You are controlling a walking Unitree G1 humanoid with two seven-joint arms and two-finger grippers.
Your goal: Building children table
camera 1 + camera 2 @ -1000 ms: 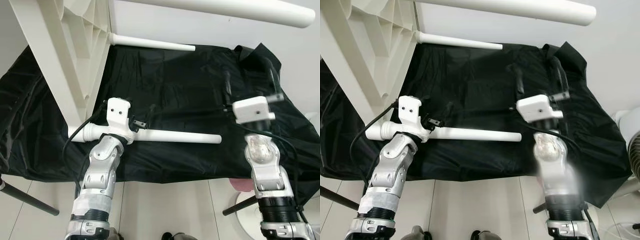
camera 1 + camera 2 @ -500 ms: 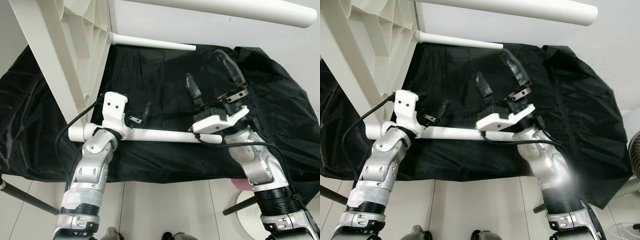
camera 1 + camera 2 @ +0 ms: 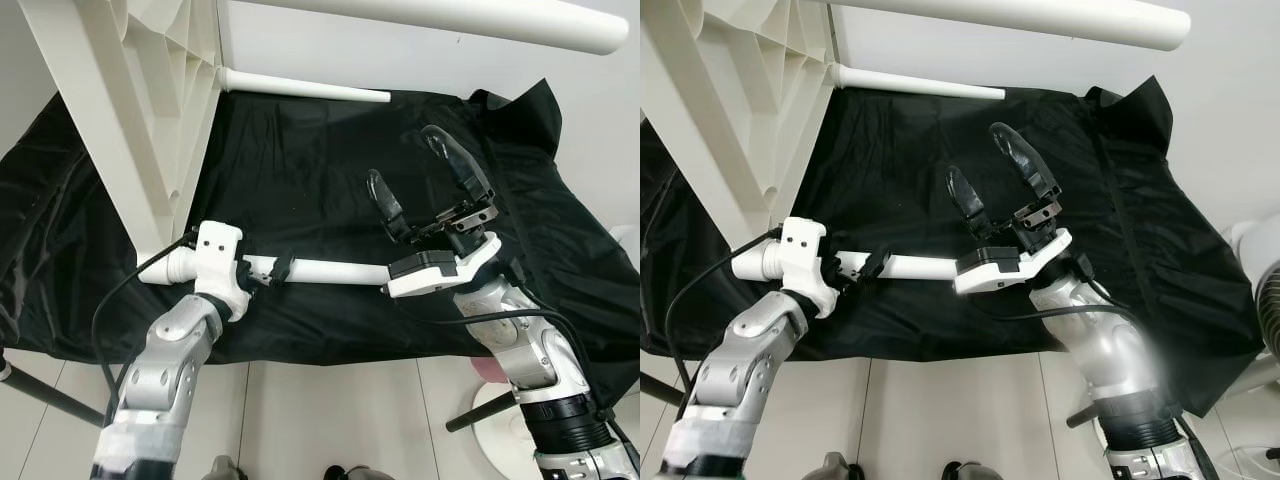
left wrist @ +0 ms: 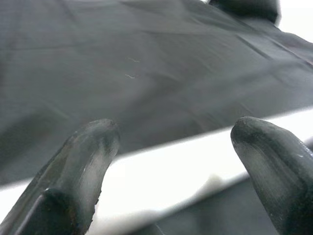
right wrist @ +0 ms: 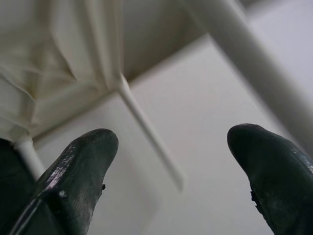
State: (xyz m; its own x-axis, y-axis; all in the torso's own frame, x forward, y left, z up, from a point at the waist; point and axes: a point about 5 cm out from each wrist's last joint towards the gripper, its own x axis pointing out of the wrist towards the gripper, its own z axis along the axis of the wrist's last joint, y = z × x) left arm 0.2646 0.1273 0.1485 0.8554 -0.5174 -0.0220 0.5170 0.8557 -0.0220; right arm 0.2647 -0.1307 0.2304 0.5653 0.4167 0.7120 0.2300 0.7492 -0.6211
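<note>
A fitted white table leg (image 3: 330,271) lies across the black cloth (image 3: 300,170). My left gripper (image 3: 270,270) is open, its fingers spaced along the leg near its left end; the left wrist view has the leg (image 4: 161,171) running beyond the two fingertips (image 4: 98,142). My right gripper (image 3: 405,160) is open with its fingers tilted upward, and its white wrist sits over the leg's right end. The upturned white tabletop (image 3: 130,120) leans at the back left with another fitted leg (image 3: 300,86) sticking out.
Another white leg (image 3: 450,15) crosses overhead at the top. The cloth hangs over the front edge, with pale floor tiles (image 3: 330,420) below. A dark stand leg (image 3: 55,395) is at the lower left and a white round base (image 3: 490,405) at the lower right.
My right arm swung in from the right to the leg's free end, fingers tilted up. My left arm drew back and lowered, its fingers now over the leg.
</note>
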